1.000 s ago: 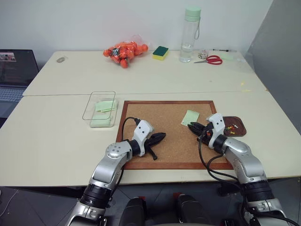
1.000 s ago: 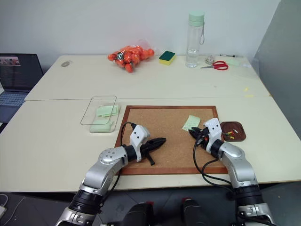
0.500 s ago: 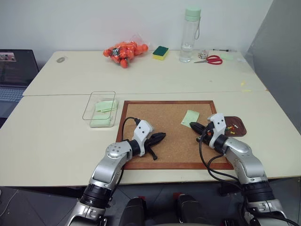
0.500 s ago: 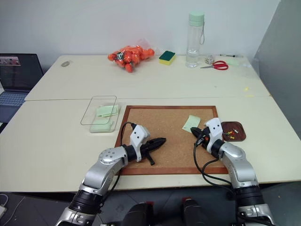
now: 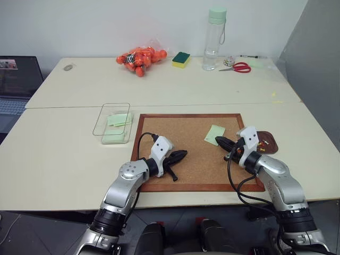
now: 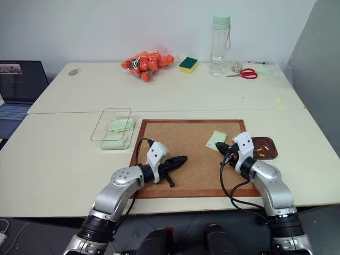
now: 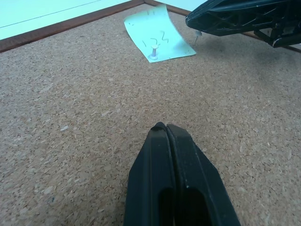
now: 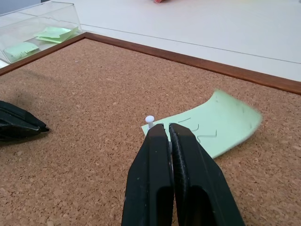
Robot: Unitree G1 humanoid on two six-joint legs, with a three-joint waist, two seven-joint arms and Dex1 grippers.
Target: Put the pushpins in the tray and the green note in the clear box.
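A: Left to right: clear box [image 5: 112, 123] well off beyond left hand [image 5: 181, 154], green slips already inside. Left hand clamped shut, empty, over corkboard [image 5: 175, 139].

B: Remaining?

A: Green note [image 8: 214, 124] pinned by one white pushpin [image 8: 149, 119], just ahead of right hand [image 8: 167, 128], shut, apparently empty. Tray [image 5: 266, 142] beside right hand, pins inside. Open cork between hands; frame edge near

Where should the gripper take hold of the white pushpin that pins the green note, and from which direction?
Grip the white pushpin by its raised head, coming from above: it stands upright in the corner of the green note, which lies on the corkboard.
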